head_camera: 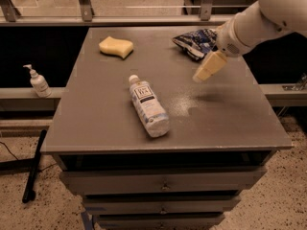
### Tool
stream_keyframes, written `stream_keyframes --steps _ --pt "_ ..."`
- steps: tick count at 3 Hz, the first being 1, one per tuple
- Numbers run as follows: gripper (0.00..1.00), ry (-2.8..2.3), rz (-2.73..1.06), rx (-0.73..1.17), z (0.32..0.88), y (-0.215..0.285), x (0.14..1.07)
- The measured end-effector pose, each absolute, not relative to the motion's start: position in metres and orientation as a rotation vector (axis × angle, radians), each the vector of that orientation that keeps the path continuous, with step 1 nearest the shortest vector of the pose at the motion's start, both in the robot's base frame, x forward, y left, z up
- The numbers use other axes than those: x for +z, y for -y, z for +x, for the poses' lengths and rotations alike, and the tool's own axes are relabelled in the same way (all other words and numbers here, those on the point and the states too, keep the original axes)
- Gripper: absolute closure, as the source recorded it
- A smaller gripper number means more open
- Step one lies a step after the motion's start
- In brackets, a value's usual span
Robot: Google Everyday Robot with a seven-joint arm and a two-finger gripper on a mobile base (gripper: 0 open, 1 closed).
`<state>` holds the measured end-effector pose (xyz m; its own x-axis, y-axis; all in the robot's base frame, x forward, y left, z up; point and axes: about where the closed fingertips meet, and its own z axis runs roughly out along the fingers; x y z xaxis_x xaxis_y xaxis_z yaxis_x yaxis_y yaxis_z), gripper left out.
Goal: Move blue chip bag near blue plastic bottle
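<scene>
The blue chip bag [195, 41] lies at the far right of the grey table top [105, 114], partly covered by my arm. The blue plastic bottle [147, 105], clear with a white cap and pale label, lies on its side near the table's middle, cap pointing away. My gripper [207, 68] hangs above the table just in front of the bag, to the right of and beyond the bottle. It holds nothing that I can see.
A yellow sponge [116, 47] lies at the far left of the table. A small white pump dispenser [37, 81] stands on a ledge left of the table. Drawers [163, 183] sit below the table top. A railing runs behind.
</scene>
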<state>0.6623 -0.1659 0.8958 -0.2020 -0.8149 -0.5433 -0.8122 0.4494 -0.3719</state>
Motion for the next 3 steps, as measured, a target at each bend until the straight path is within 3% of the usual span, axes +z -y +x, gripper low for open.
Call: stream_keyframes --steps 3 --pt "0.0 -1.927 -0.927 0.268 0.777 0.185 0.877"
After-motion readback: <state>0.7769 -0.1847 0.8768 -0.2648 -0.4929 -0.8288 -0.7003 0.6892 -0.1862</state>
